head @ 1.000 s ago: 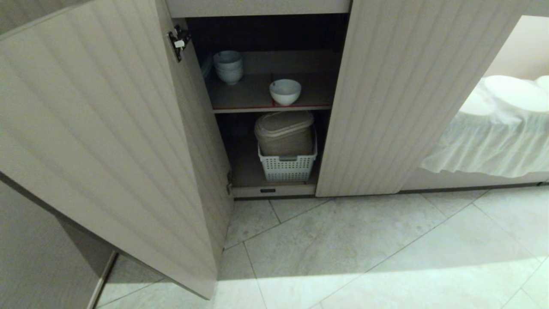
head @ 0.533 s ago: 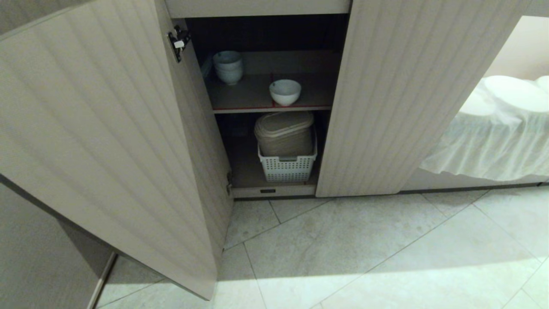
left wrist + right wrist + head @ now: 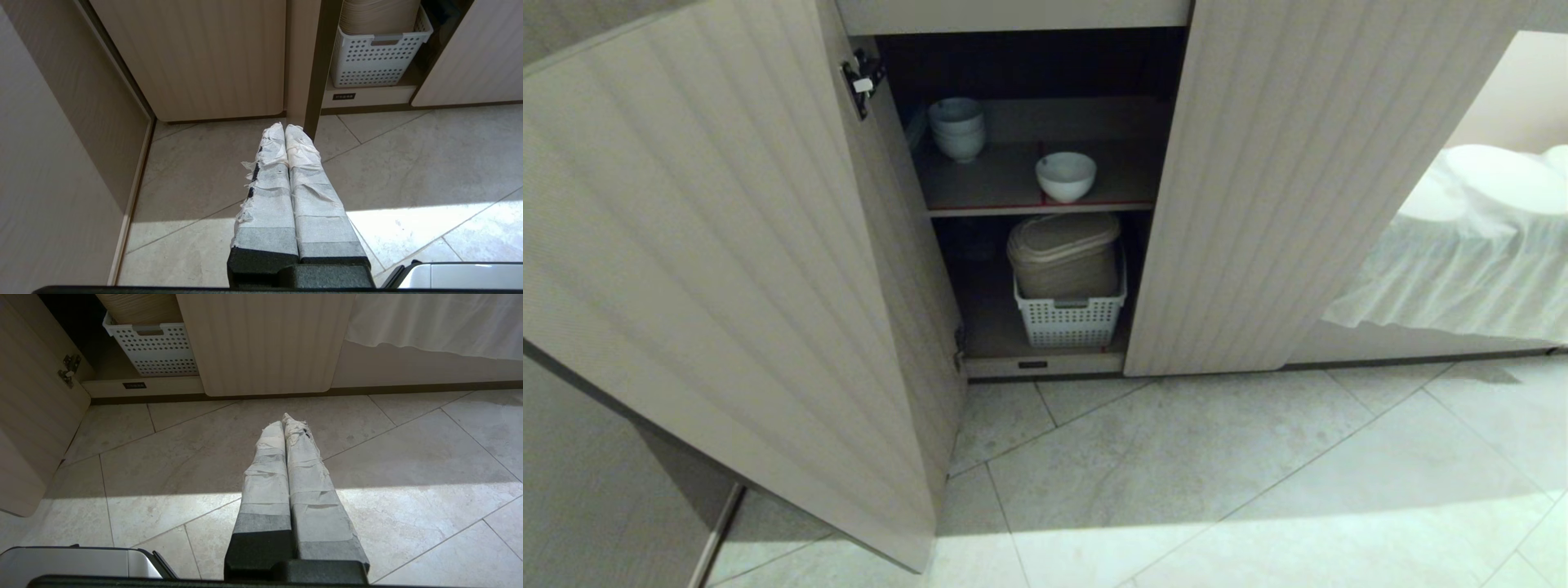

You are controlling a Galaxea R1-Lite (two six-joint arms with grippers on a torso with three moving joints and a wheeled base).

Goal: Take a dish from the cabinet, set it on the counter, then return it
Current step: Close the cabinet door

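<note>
- I see my left gripper (image 3: 284,130) hanging low over the pale stone-tiled floor (image 3: 408,171), its two white-taped fingers (image 3: 267,183) pressed together with nothing between them.
- Ahead of that gripper stands the low beige cabinet with vertically ribbed doors (image 3: 727,245), both doors swung open; the edge of the left door is just beyond its fingertips.
- My right gripper (image 3: 282,424) also hangs over the tiles, its taped fingers (image 3: 304,473) closed against each other and empty.
- The ribbed right door (image 3: 265,343) is in front of the right gripper, well apart from it.
- The small round white ceramic bowl (image 3: 1066,175) sits upright at the front edge of the upper shelf edged in red tape (image 3: 1094,202), far above and ahead of both grippers, and neither touches it.
- Deeper on that shelf, toward the left gripper's side, is a stack of similar white bowls (image 3: 957,127), apart from the single bowl.
- On the cabinet's bottom level a white perforated plastic basket (image 3: 1070,314) holds a beige lidded container (image 3: 1063,253), directly below the bowl.
- Off to the right gripper's side, white gathered fabric (image 3: 1462,269) drapes down beside the cabinet.
</note>
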